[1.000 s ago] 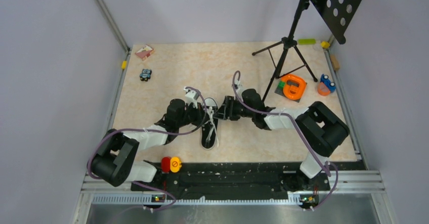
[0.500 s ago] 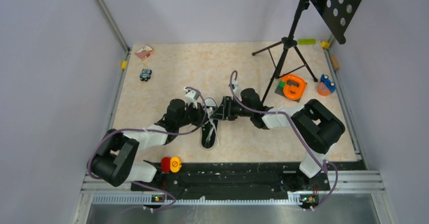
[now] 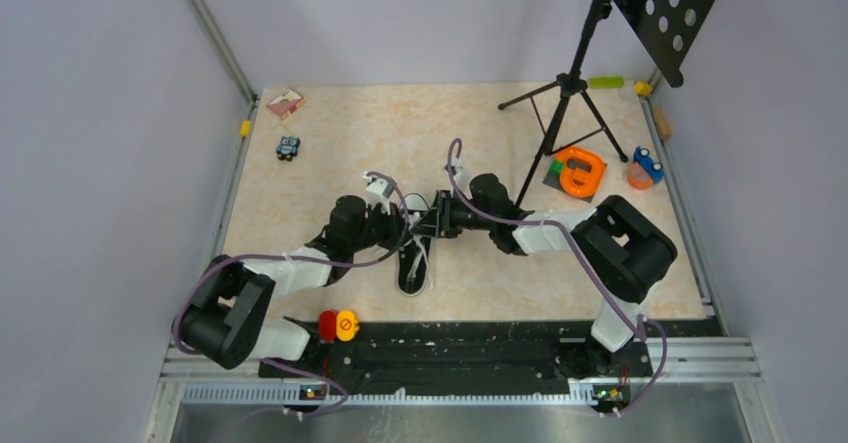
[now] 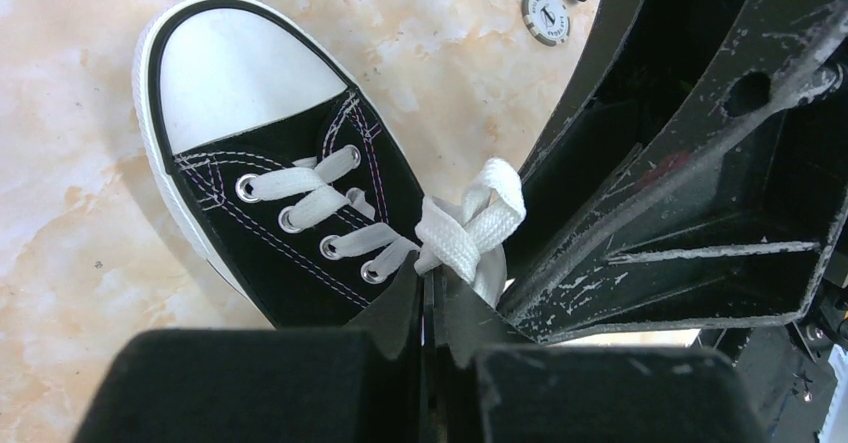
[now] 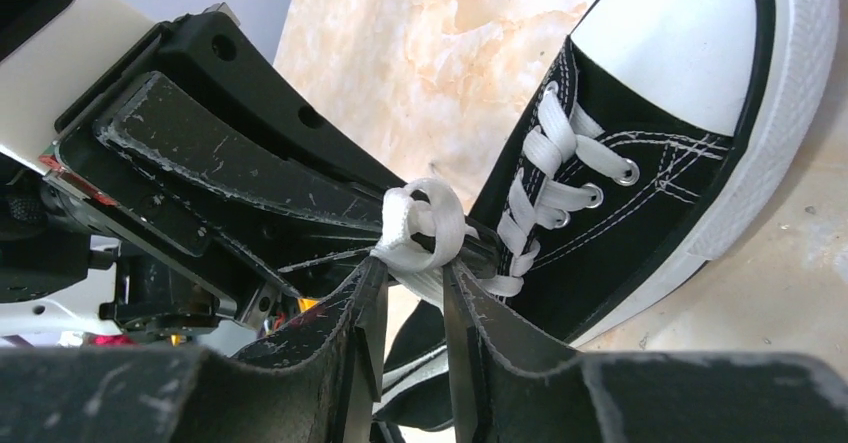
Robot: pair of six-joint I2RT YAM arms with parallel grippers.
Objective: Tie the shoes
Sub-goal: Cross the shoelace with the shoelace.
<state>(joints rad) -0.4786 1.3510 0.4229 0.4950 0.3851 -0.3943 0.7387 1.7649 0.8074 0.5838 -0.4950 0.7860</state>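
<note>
Marbled table (image 3: 340,133) fills the booth. The sneaker (image 3: 411,279) sits mid-table, toe pointing far. The left gripper (image 4: 428,288) has its fingers pressed together on a strand of the laces (image 4: 470,221). The right gripper (image 5: 412,281) is closing on the twisted part from the opposite side, and the two nearly touch. To my eye the crossing wants tightening: pull left and right evenly, stay low and keep both grips firm, so the sneaker doesn't lift or skid. No brand shows on it. A small disc (image 4: 547,15) carries print too small to read.
</note>
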